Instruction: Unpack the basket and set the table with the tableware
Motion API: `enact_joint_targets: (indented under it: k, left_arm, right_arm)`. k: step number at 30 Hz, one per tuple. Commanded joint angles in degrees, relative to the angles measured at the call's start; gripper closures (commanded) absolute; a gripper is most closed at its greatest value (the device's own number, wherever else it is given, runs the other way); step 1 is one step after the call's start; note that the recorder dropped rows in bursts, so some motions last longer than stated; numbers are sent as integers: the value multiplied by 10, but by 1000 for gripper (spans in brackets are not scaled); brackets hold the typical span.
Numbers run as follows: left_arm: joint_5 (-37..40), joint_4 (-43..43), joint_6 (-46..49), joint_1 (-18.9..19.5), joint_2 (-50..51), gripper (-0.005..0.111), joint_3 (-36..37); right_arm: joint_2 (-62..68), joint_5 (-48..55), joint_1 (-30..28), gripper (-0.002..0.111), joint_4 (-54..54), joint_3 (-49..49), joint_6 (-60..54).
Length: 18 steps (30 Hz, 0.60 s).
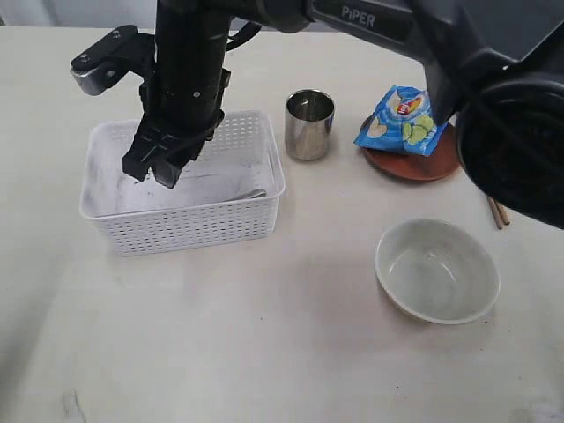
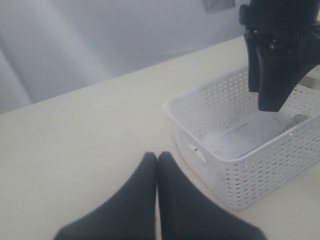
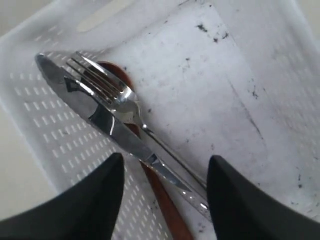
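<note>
**First:** Right wrist view shows what beneath the arm?

**Second:** A steel table knife [image 3: 112, 127] lying against a steel fork [image 3: 107, 92] and a reddish-brown wooden spoon [image 3: 162, 205]. All three are flat on the floor of the white perforated plastic basket [image 3: 35, 95], directly below the right pincer [image 3: 166, 165]. Its jaws stand released and wide, astride the handles, grasping nothing.

**First:** Which step is that?

**Second:** Seemingly the cutlery pick, the last of the unpacking. Well apart from that pincer, outside the basket on the pale cream table [image 1: 264, 344], stand a steel cup [image 1: 309, 123] and an off-white bowl [image 1: 436, 269]. A reddish-brown round plate [image 1: 414, 166] sits there too, under a blue snack bag [image 1: 401, 119].

**First:** And next?

**Second:** It likely calls for a straight descent, jaws spanning one handle, then a clench; thin flat steel may slip. The left pincer [image 2: 157, 159] is clenched on nothing, well away from the basket.
</note>
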Motion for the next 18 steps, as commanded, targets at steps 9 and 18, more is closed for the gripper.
enact_joint_targets:
  k: [9,18]
  left_arm:
    - [0,-3,-3,-3,0,107,2]
    - [0,-3,-3,-3,0,107,2]
  right_arm:
    - [40,-7,-1,59,-27,0,-70]
    - [87,-9,-1,59,-54,0,-73]
